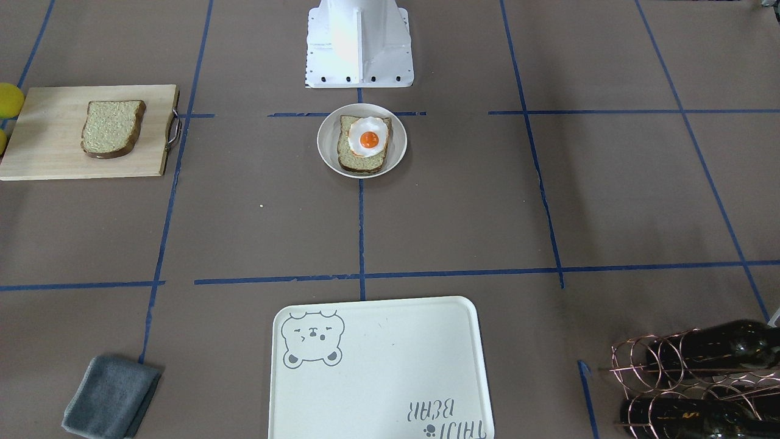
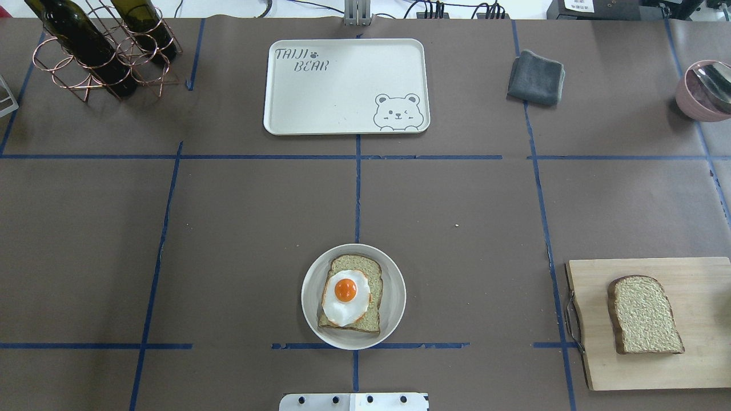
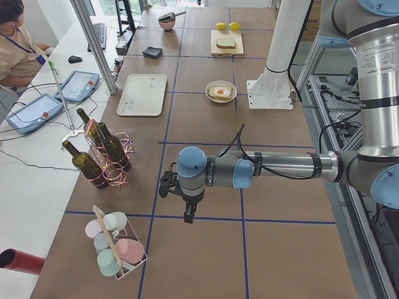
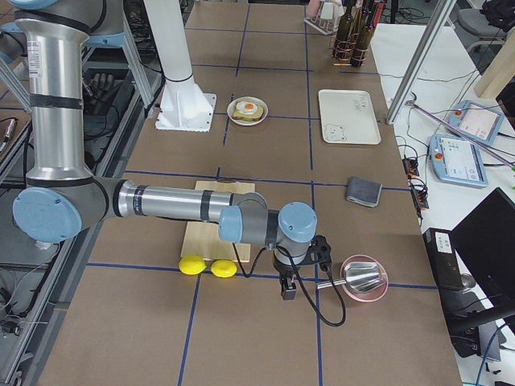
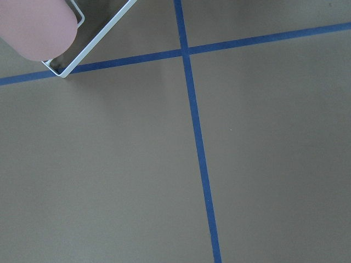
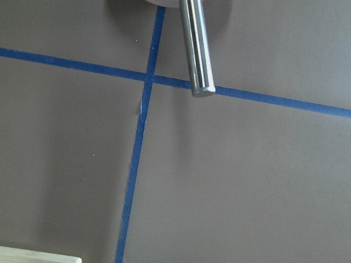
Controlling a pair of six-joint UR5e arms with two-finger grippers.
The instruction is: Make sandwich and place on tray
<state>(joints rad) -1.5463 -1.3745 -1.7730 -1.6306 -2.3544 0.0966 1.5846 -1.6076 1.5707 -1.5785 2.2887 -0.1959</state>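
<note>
Bare brown table ran unbroken from the plate to the tray. A wire rack of bottles stood well off the tray's left, a folded grey cloth near its right; the cutting board lay well right of the plate.

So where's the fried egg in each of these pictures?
Front-facing: egg top centre, just below the robot's base.
Overhead: egg bottom centre.
Exterior left: egg upper middle.
Exterior right: egg upper middle.
Left wrist: not there.
Right wrist: not there.
Landmark: the round white plate holding it.
</note>
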